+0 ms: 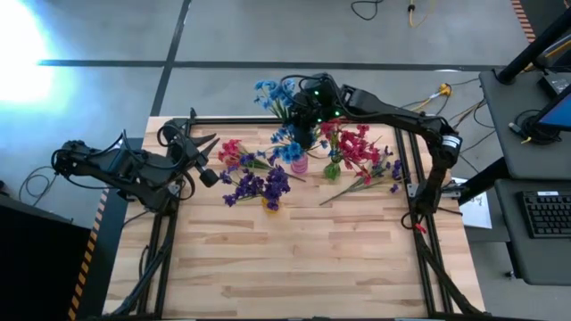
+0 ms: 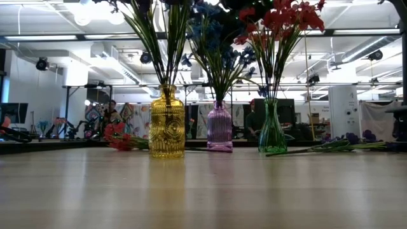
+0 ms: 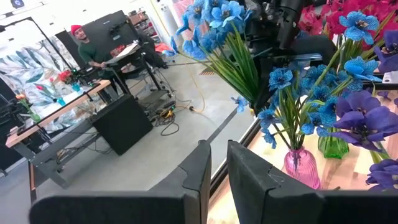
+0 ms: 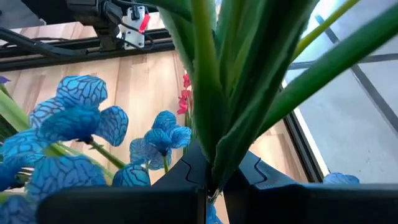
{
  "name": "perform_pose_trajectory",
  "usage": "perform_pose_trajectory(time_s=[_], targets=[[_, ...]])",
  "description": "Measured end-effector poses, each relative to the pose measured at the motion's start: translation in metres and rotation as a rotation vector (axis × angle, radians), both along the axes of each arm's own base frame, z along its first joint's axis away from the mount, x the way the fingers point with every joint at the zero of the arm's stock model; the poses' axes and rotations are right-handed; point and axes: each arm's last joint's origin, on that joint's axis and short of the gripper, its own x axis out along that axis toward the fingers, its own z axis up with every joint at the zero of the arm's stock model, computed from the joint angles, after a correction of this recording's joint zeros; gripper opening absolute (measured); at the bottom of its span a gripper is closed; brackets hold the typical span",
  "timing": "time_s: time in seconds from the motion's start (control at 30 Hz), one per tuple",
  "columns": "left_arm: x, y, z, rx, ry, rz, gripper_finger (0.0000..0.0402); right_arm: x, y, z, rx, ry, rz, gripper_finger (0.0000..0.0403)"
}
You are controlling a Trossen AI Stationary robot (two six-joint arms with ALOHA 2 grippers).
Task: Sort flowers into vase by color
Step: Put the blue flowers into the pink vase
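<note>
Three vases stand mid-table: a yellow vase (image 2: pixel 167 124) with purple flowers (image 1: pixel 259 185), a pink vase (image 2: pixel 219 127) with blue flowers (image 1: pixel 287 150), and a green vase (image 2: pixel 272 130) with red flowers (image 1: pixel 355 144). My right gripper (image 1: pixel 305 111) hangs above the table's far edge, just beyond the pink vase, shut on a blue sprig whose blooms (image 1: pixel 270 91) reach past that edge. My left gripper (image 1: pixel 207 159) waits at the table's left, raised, with its fingers (image 3: pixel 202 171) almost together and nothing between them. My right gripper pinches the blue sprig's bundled green stems and leaves (image 4: pixel 211 149) between its two fingers (image 4: pixel 255 171). The fingers slant down from the table's right. The sprig is lifted clear of the table, and its stems run on past the fingertips toward the blooms (image 4: pixel 74 118).
Loose red-pink sprigs (image 1: pixel 236 152) lie on the table left of the vases. Purple sprigs (image 1: pixel 379 176) lie to the right of them. The table's near half is bare wood (image 1: pixel 294 259). A black frame rail (image 1: pixel 232 120) runs along the far edge. A person works at a bench far off (image 3: pixel 87 46).
</note>
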Motion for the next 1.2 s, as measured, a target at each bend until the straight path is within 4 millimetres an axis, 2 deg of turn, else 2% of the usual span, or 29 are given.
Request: perform_pose_trajectory(time_s=[0.3, 0.77, 1.2], targets=[[0.0012, -0.0004, -0.0011, -0.001, 0.006, 0.001, 0.0038, -0.0096, 0.0048, 0.0019, -0.001, -0.011, -0.002, 0.0018], [0.0017, -0.0005, -0.0015, 0.000, 0.010, 0.001, 0.0038, -0.0071, 0.0063, -0.0059, -0.028, -0.027, 0.015, 0.0018], [0.0052, -0.0016, -0.0042, 0.005, 0.030, 0.002, 0.0038, -0.0063, 0.0059, -0.0047, -0.075, -0.039, 0.039, 0.0018]])
